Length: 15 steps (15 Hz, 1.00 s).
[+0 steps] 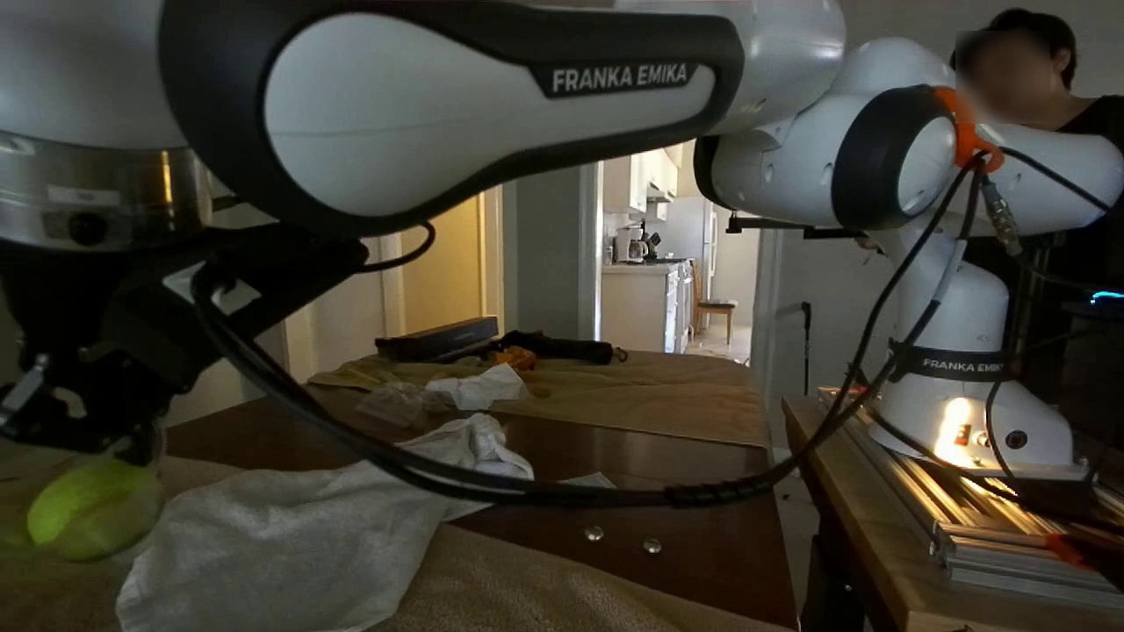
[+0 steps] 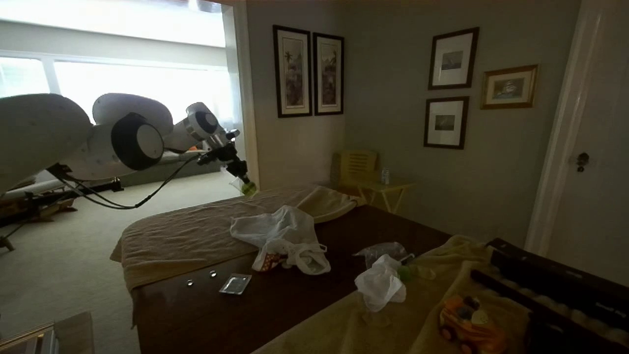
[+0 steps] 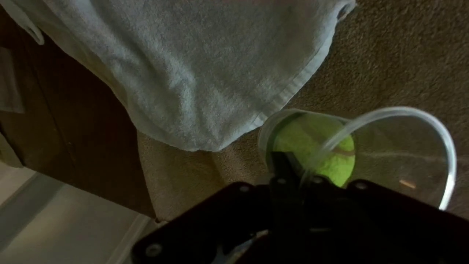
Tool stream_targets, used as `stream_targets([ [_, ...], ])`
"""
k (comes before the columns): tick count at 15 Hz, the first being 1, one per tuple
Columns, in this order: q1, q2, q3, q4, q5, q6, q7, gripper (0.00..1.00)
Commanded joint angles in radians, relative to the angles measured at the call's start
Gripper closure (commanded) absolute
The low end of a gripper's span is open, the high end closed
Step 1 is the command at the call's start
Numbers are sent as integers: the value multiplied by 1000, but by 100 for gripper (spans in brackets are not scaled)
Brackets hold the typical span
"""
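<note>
My gripper [image 3: 289, 165] is shut on the wall of a clear plastic cup [image 3: 450, 146]. A yellow-green tennis ball [image 3: 318, 139] sits inside the cup at its closed end. The ball also shows below the gripper in both exterior views [image 1: 92, 509] [image 2: 249, 189]. The cup looks tilted; its clear wall is hard to make out outside the wrist view. A white towel [image 3: 220, 73] lies crumpled beside the cup, also seen in both exterior views [image 1: 290, 535] [image 2: 275, 226]. A tan cloth [image 3: 395, 58] lies beneath the cup; the height between them is hard to judge.
A dark wooden table [image 2: 206, 319] bears two small shiny round pieces [image 1: 594, 533] [image 1: 652, 546] and a square packet [image 2: 236, 284]. White crumpled paper [image 2: 381, 282], an orange toy car [image 2: 469, 324] and a long black box [image 2: 555, 285] lie on another tan cloth. A person [image 1: 1027, 70] stands behind the arm.
</note>
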Motion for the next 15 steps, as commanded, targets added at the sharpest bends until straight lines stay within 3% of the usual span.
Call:
stream_targets([
  [1, -61, -20, 21, 0, 52, 0, 108, 99],
  [11, -178, -26, 50, 0, 101, -23, 472, 99],
  [15, -179, -14, 44, 0, 67, -6, 463, 97],
])
